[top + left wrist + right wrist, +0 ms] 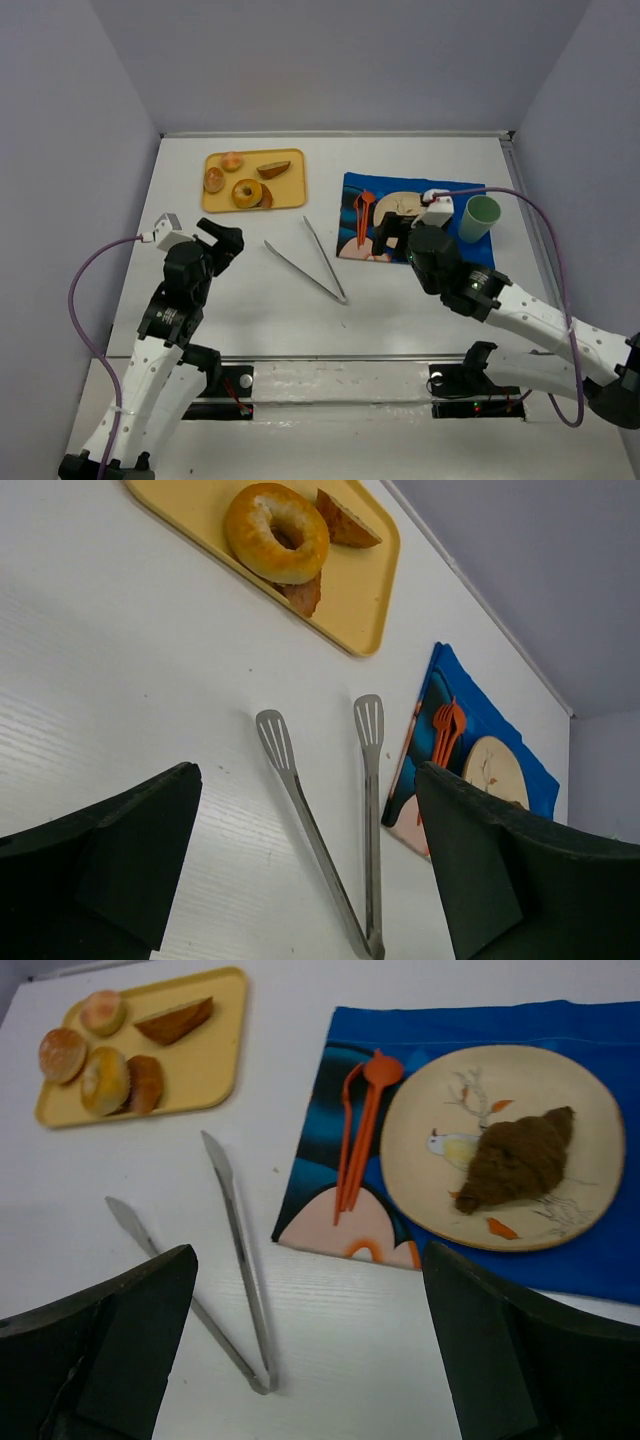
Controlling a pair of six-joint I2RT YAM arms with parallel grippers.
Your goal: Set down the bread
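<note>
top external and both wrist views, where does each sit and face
top external: overhead, behind the left arm and right arm, looking down at the table; both show.
left wrist: facing the tongs and yellow tray; own fingers show.
right wrist: facing the bread on the plate; own fingers show.
shared: both wrist views show tongs and tray.

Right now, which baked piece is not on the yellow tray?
The dark brown bread, lying alone on the plate; the rest all sit on the tray.
</note>
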